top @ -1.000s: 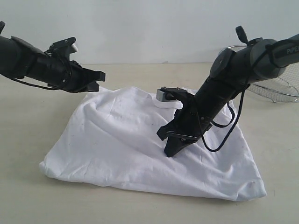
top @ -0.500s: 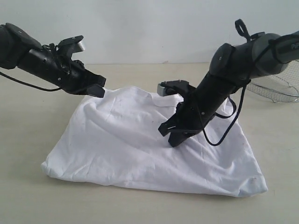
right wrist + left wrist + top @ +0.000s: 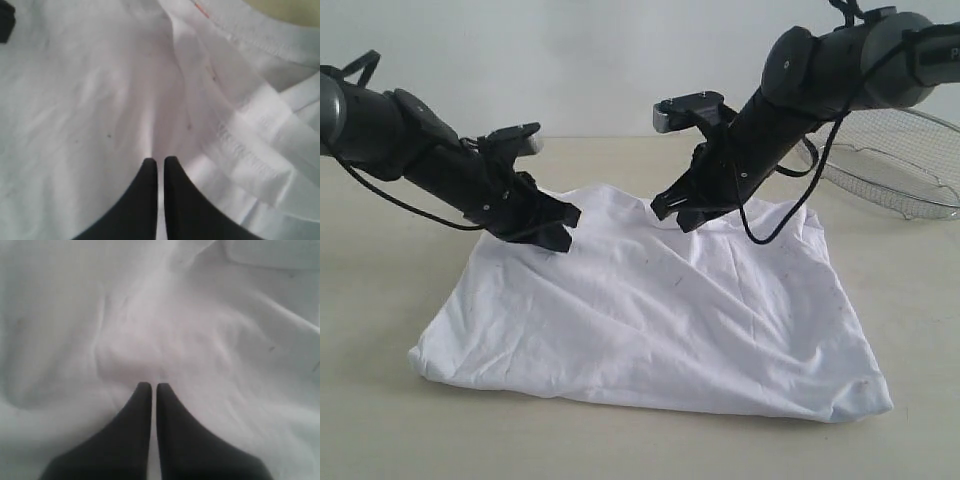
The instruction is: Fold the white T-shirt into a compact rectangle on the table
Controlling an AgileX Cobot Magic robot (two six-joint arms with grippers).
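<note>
Fold step in hand: left fingers (image 3: 137,437) and right fingers (image 3: 146,200) were both shut and empty over the white T-shirt (image 3: 650,320), far edge lying on the bench (image 3: 380,300). Next move probably needs a grip, then an even carry toward the near hem.

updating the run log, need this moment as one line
left pincer: shut, empty, on white T-shirt | right pincer: shut, empty, over cloth by collar | shirt: far edge and rest on table

Bare surface (image 3: 380,420) lay open in front of the shirt (image 3: 650,320) and beside it. Past its far right corner stood a wire basket (image 3: 895,165). The left gripper (image 3: 558,228) and right gripper (image 3: 675,213) crowded the shirt's far edge.
</note>
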